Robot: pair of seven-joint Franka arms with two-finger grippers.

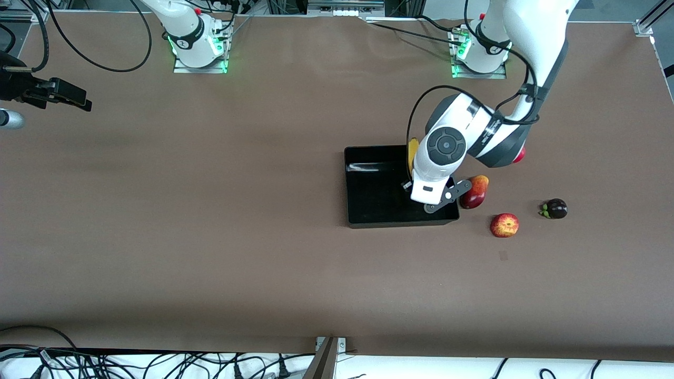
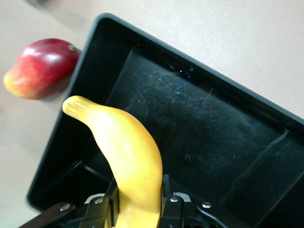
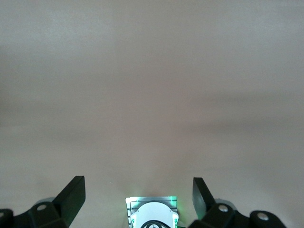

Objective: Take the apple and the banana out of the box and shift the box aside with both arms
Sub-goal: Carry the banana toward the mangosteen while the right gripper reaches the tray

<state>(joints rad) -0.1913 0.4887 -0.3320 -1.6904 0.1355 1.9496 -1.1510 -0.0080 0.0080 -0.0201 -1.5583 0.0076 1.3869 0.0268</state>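
Observation:
My left gripper (image 2: 138,192) is shut on the yellow banana (image 2: 128,147) and holds it over the black tray (image 2: 204,133), at the tray's end nearest the left arm. In the front view the left wrist covers the gripper, and only a bit of the banana (image 1: 412,152) shows above the tray (image 1: 374,195). The red-and-yellow apple (image 1: 504,225) lies on the table beside the tray, toward the left arm's end and nearer the front camera. My right gripper (image 3: 137,183) is open and empty, up over bare table at the right arm's end (image 1: 73,100).
A red mango (image 1: 475,192) lies close against the tray's wall and also shows in the left wrist view (image 2: 42,66). A dark purple fruit (image 1: 555,209) lies beside the apple. A red round fruit (image 1: 520,155) peeks out from under the left arm. The right arm's base (image 3: 152,216) shows.

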